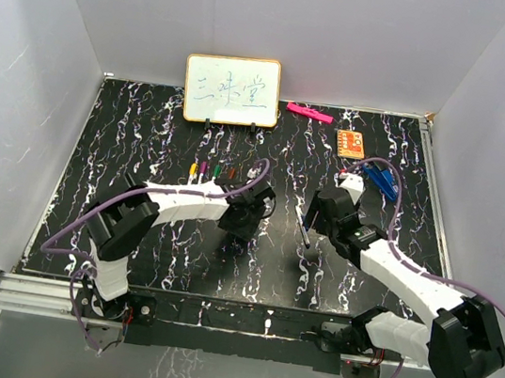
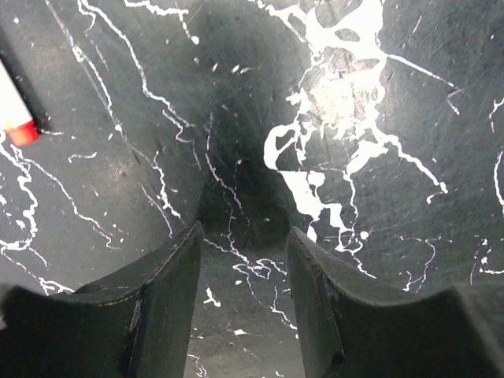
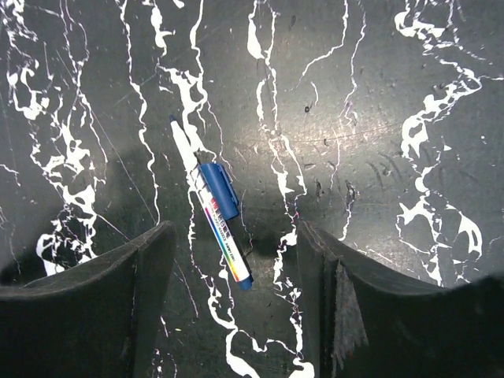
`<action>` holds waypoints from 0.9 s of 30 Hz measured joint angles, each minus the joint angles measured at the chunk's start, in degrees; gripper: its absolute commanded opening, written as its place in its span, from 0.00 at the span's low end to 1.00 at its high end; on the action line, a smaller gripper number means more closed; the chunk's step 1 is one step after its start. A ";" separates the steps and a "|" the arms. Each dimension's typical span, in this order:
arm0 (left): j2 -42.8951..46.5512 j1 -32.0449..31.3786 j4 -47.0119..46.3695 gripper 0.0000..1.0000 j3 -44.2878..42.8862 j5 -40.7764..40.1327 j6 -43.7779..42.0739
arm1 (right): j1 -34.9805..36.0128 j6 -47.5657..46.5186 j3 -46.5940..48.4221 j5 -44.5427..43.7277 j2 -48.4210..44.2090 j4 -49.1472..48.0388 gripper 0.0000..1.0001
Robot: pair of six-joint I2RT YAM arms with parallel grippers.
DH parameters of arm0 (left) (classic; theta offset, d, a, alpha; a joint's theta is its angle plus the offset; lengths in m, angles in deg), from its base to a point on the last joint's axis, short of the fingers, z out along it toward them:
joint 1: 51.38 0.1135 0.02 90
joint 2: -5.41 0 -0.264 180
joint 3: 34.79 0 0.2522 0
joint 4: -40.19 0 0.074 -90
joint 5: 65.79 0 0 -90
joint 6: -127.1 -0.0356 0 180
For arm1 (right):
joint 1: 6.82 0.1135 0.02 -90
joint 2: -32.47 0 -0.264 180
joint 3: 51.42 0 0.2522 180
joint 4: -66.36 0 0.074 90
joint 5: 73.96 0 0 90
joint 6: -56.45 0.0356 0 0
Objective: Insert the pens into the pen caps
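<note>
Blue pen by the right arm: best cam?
Right wrist: the blue pen lies uncapped, full length, blue cap beside it. Top external shows only a thin sliver by the right end effector. Left wrist misses it.

Whiteboard [image 1: 232,90]; pink bar [image 1: 308,113]; orange card [image 1: 351,144]

Whiteboard [image 1: 232,90] at the rear of the table [image 1: 128,132]; row of pens [image 1: 212,172] just before it; to their right, a lone pen [image 3: 227,244], a cap [image 3: 220,189] touching its side.
</note>
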 measured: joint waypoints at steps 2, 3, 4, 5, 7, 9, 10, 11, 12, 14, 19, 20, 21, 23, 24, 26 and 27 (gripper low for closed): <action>1.55 0.09 -0.63 0.45 1.57 0.26 0.63 | 0.00 -0.37 0.00 1.01 1.22 0.00 0.57; 2.16 0.17 -0.94 0.45 2.23 0.50 0.87 | 0.00 -0.52 0.00 1.64 1.77 0.04 0.57; 2.60 0.22 -1.18 0.45 2.71 0.72 1.25 | 0.00 -0.68 0.00 2.19 2.19 0.11 0.56; 2.82 0.28 -1.57 0.45 3.08 0.90 1.49 | 0.00 -0.76 0.00 2.80 2.47 0.17 0.55; 2.91 0.37 -2.29 0.45 3.78 1.20 1.90 | 0.00 -0.90 0.00 3.96 2.78 0.15 0.54; 2.91 0.37 -2.82 0.46 4.46 1.49 2.21 | 0.00 -0.90 0.00 4.90 2.95 0.15 0.54; 3.15 0.37 -3.15 0.46 4.66 1.68 2.38 | 0.00 -0.85 0.00 5.40 3.08 0.11 0.54; 3.32 0.37 -3.28 0.46 4.79 1.79 2.56 | 0.00 -0.83 -0.02 5.97 3.17 0.09 0.54; 3.45 0.37 -3.37 0.46 4.83 1.95 2.69 | 0.00 -0.83 -0.07 6.43 3.30 0.07 0.55; 3.45 0.37 -3.56 0.46 4.83 2.05 2.73 | 0.00 -0.81 -0.09 7.17 3.72 -0.15 0.59; 3.45 0.37 -3.56 0.46 4.83 2.14 2.73 | 0.00 -0.59 -0.11 8.92 6.08 -0.76 0.61; 3.45 0.37 -3.56 0.46 4.83 2.14 2.73 | 0.00 -0.57 -0.11 9.35 6.69 -0.90 0.61; 3.48 0.37 -3.58 0.46 4.83 2.12 2.75 | 0.00 -0.46 -0.13 9.84 7.30 -0.98 0.61; 3.65 0.37 -3.69 0.46 4.98 2.10 2.75 | 0.00 -0.35 -0.26 10.88 8.20 -1.16 0.60; 3.82 0.37 -3.76 0.46 5.14 2.08 2.78 | 0.00 -0.33 -0.48 11.28 8.41 -1.51 0.59; 4.52 0.39 -4.22 0.46 5.70 1.97 2.89 | 0.00 -0.15 -1.09 12.33 8.81 -1.99 0.59; 4.98 0.39 -4.26 0.46 5.95 1.90 2.99 | -0.02 0.07 -1.55 12.87 8.87 -2.36 0.59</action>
